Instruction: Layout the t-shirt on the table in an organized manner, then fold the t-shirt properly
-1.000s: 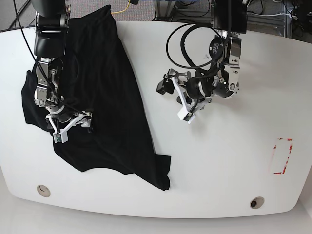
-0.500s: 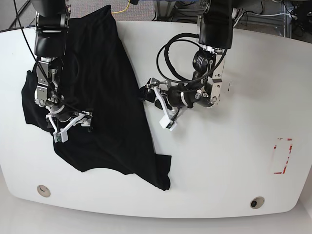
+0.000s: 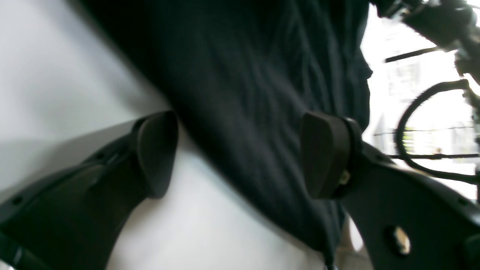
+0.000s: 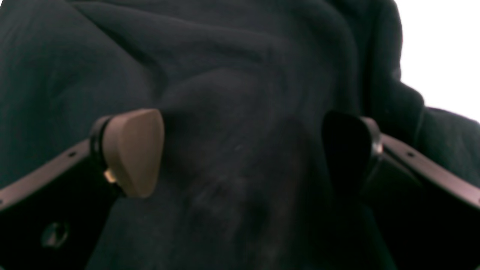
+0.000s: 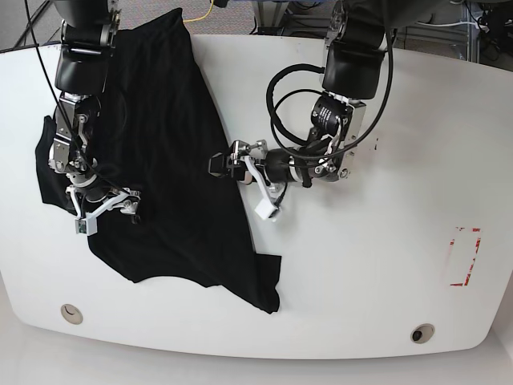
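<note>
A yellow cable (image 5: 210,11) lies on the floor beyond the far edge of the desk, near the top middle of the base view; grey carpeted floor (image 5: 232,18) shows around it; a metal frame or rack (image 5: 445,36) stands behind the far right corner, with dark cords trailing by it, too small to tell apart; the left wrist view shows a bright, blurred background (image 3: 420,112) past the cloth's edge.

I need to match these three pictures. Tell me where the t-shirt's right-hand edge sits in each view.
Base: the t-shirt edge runs diagonally down the table, meeting the left claw.
Left wrist: edge crosses between the open claw's pads.
Right wrist: not in it; another cloth edge shows at the top right.
Shared landmark: the black cloth.
</note>
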`<action>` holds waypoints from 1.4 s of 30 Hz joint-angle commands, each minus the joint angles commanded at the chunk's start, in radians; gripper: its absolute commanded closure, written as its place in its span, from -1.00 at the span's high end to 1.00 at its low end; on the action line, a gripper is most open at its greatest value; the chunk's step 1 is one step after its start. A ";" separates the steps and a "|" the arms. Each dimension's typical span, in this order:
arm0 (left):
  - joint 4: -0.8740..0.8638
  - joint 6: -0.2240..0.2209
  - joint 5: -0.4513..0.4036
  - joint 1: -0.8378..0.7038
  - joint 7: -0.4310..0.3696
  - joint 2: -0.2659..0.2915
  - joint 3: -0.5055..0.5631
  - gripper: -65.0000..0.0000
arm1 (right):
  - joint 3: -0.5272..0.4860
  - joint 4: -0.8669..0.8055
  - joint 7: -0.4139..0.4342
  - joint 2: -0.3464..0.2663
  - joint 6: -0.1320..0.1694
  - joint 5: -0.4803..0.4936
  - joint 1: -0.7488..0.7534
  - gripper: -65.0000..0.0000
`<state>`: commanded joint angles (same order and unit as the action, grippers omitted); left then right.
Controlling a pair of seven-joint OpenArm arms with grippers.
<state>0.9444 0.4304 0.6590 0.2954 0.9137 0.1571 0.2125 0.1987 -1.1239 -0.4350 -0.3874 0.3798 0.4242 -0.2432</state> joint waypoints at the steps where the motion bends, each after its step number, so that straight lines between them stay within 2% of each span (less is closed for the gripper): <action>1: -0.011 0.000 0.017 0.005 -0.006 0.000 0.020 0.47 | 0.000 0.000 0.000 0.000 0.000 0.000 0.003 1.00; 9: -0.028 -0.002 0.112 0.017 -0.069 0.000 0.120 0.44 | 0.002 0.000 0.000 0.002 0.000 0.000 0.009 1.00; 12: -0.032 -0.002 0.115 0.017 -0.075 0.000 0.120 0.21 | 0.002 0.000 0.000 0.002 0.000 0.000 0.011 1.00; 16: -0.032 -0.006 0.112 0.017 -0.077 0.000 0.123 -0.30 | 0.002 -0.003 0.000 0.000 0.000 0.000 0.021 1.00; 18: -0.032 -0.034 0.112 0.017 -0.077 0.000 0.121 -0.52 | 0.002 -0.015 0.000 -0.002 0.000 0.000 0.021 1.00; 23: -0.032 -0.160 0.112 0.015 -0.077 0.000 0.123 -0.97 | 0.003 -0.032 0.000 -0.002 0.000 0.000 0.025 1.00; 25: -0.031 -0.192 0.114 0.014 -0.074 0.000 0.123 -1.00 | 0.003 -0.038 0.000 -0.002 0.000 0.000 0.025 1.00; 31: -0.023 -0.196 0.118 0.014 -0.028 -0.020 0.117 -1.00 | 0.003 -0.060 0.000 0.000 0.000 0.000 0.025 1.00; 35: 0.038 -0.196 0.118 0.014 0.034 -0.078 0.086 -1.00 | 0.003 -0.075 -0.014 0.002 0.000 0.000 0.025 1.00; 37: 0.094 -0.196 0.118 0.006 0.086 -0.119 0.060 -1.00 | 0.003 -0.084 -0.055 0.003 0.000 0.000 0.018 1.00; 42: 0.232 -0.196 0.118 -0.035 0.181 -0.208 -0.003 -1.00 | 0.003 -0.129 -0.098 0.006 0.000 0.000 0.018 1.00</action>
<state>1.1761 0.2340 0.7772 0.2601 1.0948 -0.0514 0.2094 0.2018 -1.2528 -0.5332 -0.3813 0.3798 0.4242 -0.2248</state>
